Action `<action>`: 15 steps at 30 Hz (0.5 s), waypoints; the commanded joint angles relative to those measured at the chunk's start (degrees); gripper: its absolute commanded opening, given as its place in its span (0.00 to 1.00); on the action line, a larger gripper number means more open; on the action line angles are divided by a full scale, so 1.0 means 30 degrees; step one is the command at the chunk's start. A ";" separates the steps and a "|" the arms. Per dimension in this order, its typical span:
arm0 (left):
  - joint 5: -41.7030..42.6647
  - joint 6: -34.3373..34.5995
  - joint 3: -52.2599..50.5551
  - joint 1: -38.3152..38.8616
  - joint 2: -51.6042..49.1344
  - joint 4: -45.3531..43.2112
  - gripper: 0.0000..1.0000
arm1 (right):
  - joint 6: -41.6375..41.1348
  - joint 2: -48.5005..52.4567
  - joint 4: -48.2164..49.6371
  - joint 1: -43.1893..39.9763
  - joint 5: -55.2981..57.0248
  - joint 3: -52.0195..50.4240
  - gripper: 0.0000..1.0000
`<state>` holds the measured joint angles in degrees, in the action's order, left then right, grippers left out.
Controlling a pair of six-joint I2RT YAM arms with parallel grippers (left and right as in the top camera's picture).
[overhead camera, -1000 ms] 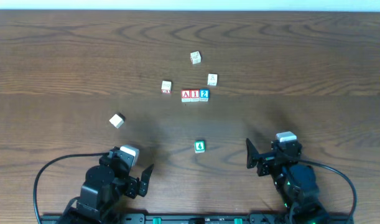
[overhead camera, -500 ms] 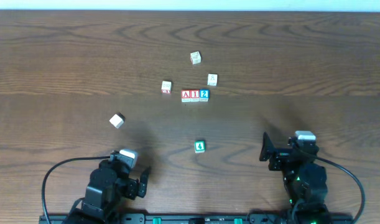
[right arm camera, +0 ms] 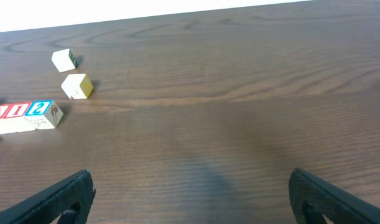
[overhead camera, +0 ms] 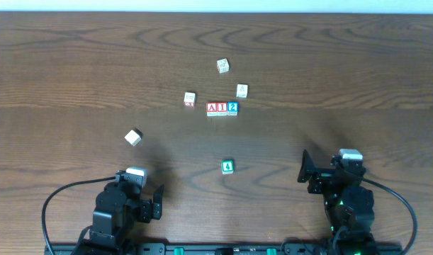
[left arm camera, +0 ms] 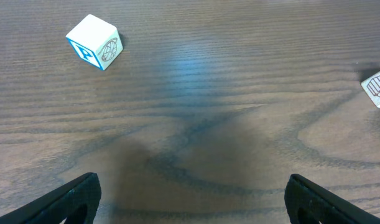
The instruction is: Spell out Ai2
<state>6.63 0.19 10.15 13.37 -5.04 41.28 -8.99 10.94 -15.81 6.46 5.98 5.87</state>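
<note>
Three letter blocks stand touching in a row at the table's middle: a red A block (overhead camera: pixel 212 108), a red I block (overhead camera: pixel 222 108) and a blue 2 block (overhead camera: pixel 232 108). The row also shows at the left edge of the right wrist view (right arm camera: pixel 25 117). My left gripper (overhead camera: pixel 157 202) is open and empty near the front left edge. My right gripper (overhead camera: pixel 303 171) is open and empty near the front right edge. Both are far from the row.
Loose blocks lie around: a green one (overhead camera: pixel 227 167) in front of the row, a white one with a blue P (overhead camera: pixel 133 137) at the left, also in the left wrist view (left arm camera: pixel 93 42), and three pale ones (overhead camera: pixel 190 99) (overhead camera: pixel 242 91) (overhead camera: pixel 222 66) behind the row.
Both arms are still near the front edge; the right one has shifted right. The blocks have not moved.
</note>
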 commanded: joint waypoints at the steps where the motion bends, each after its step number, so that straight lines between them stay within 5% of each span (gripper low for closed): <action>1: -0.0306 0.0211 -0.0240 -0.0087 -0.0022 0.0007 0.95 | -0.0270 -0.0182 -0.0102 -0.0175 0.0058 -0.0284 0.99; 15: -0.0277 0.0211 -0.0415 -0.0102 -0.0015 -0.7941 0.95 | -0.0270 -0.0182 -0.0102 -0.0160 0.0058 -0.0284 0.99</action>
<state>6.42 0.19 9.52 13.32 -5.15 18.28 -8.99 10.85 -15.81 6.46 5.98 5.87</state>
